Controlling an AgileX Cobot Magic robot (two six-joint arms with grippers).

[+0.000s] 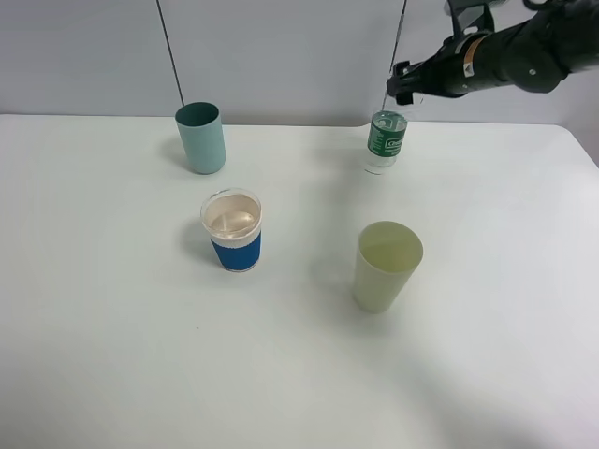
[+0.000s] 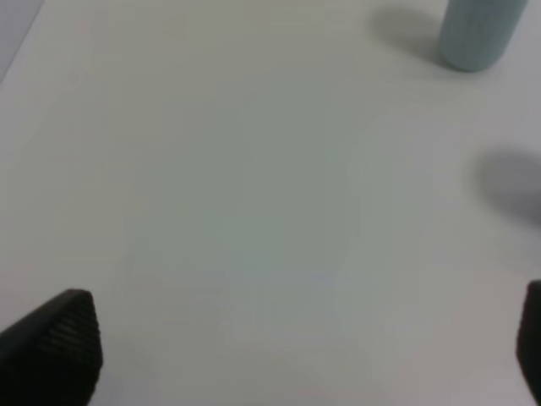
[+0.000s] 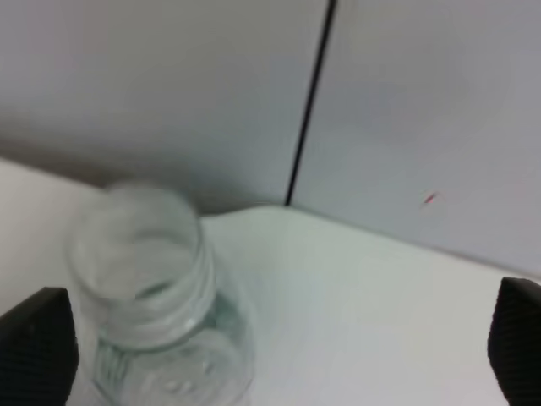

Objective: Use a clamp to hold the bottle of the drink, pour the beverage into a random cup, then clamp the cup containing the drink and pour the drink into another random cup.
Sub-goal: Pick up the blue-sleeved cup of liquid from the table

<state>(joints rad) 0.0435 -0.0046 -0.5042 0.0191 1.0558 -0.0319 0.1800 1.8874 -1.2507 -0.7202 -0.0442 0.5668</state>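
Pale grey wall (image 1: 281,47) with thin dark seams backs a broad white bench (image 1: 112,374). At the far right of it, the right claw (image 1: 404,91) hangs at the end of its black arm (image 1: 524,51). Its jaws are spread wide and grip nothing. In the right wrist view the two black ribbed pads (image 3: 34,351) sit at opposite edges of the picture.

Right under this claw stands the small clear plastic bottle with a dark green label (image 1: 386,136), upright on the bench. Its ribbed neck is uncapped and lies between the pads, much closer to one than the other. Whether that pad touches it cannot be told.

Nearer the front edge, well apart from the right claw, stands a pale yellow-green tapered cup (image 1: 386,267). Further off to the claw's left is the short blue-sleeved cup with a white band and clear rim (image 1: 232,229). Its peach-beige inside shows a glossy surface that looks like clear liquid. Beyond that, towards the wall, stands the plain tall teal cup (image 1: 201,138), the farthest from the right claw.

The left claw (image 2: 292,347) appears only in its own wrist view. Its jaws are also wide apart and empty, over bare bench. The foot of the teal cup is well ahead of it.
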